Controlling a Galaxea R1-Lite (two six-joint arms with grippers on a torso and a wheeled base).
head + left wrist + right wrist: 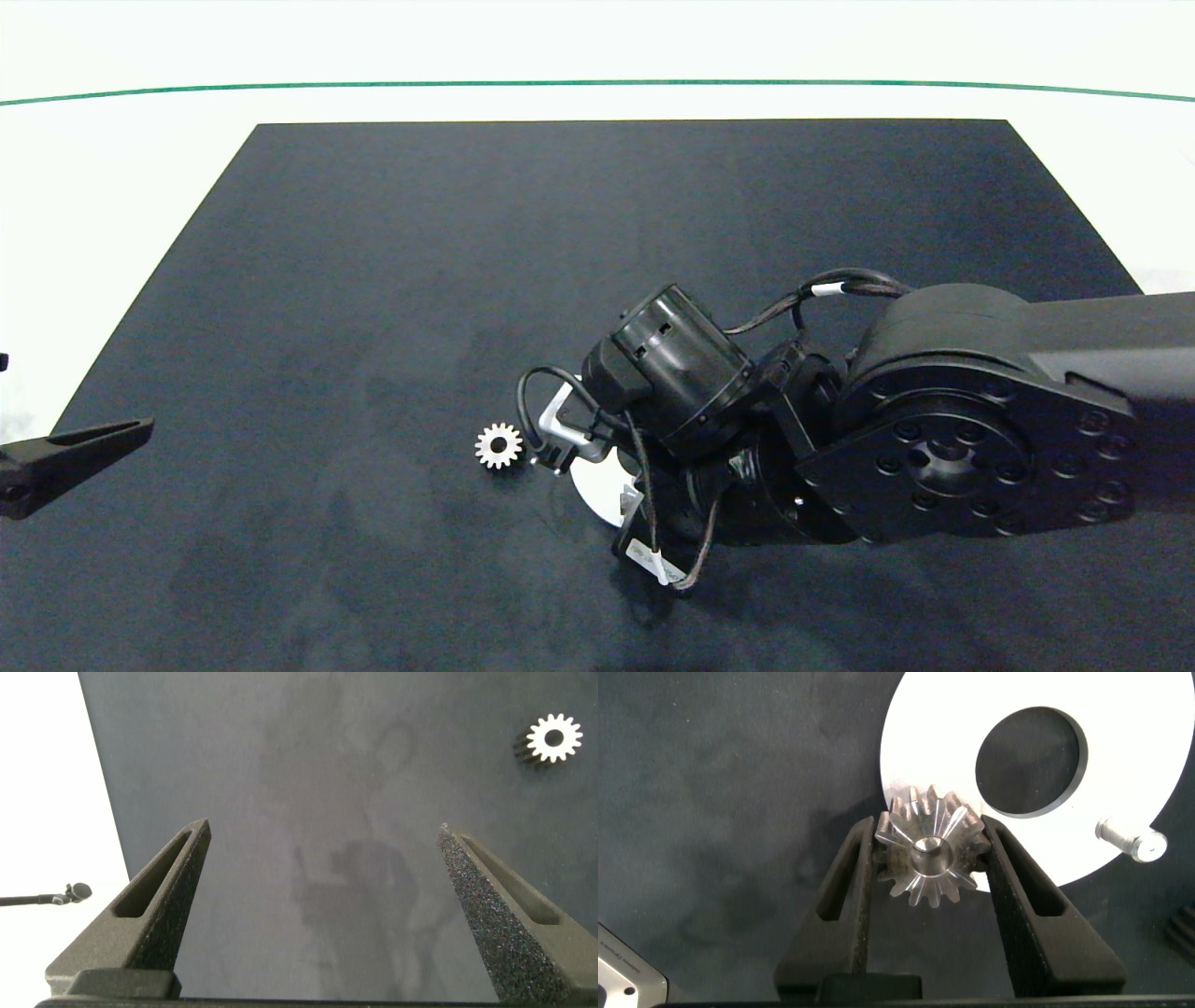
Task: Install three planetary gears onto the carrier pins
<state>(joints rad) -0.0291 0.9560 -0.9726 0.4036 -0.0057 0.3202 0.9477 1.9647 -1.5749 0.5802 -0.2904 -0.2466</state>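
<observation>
My right gripper [929, 833] is shut on a silvery planetary gear [929, 856], holding it at the rim of the white disc [924, 737]. A rounded metal end shows in the gear's centre hole; whether that is a carrier pin I cannot tell. One bare carrier pin [1132, 841] stands at the disc's far side. In the head view the right arm [934, 420] covers most of the disc [597, 481]. A second gear [499, 445] [554, 739] lies flat on the mat just left of the disc. My left gripper [322, 831] [93, 437] stands open at the mat's left edge, holding nothing.
Everything sits on a dark mat [560, 233] laid on a white table [112, 187]. The right arm's wrist, cables and silver bracket [560, 425] crowd the space around the disc. A green line [597, 83] runs along the table's far side.
</observation>
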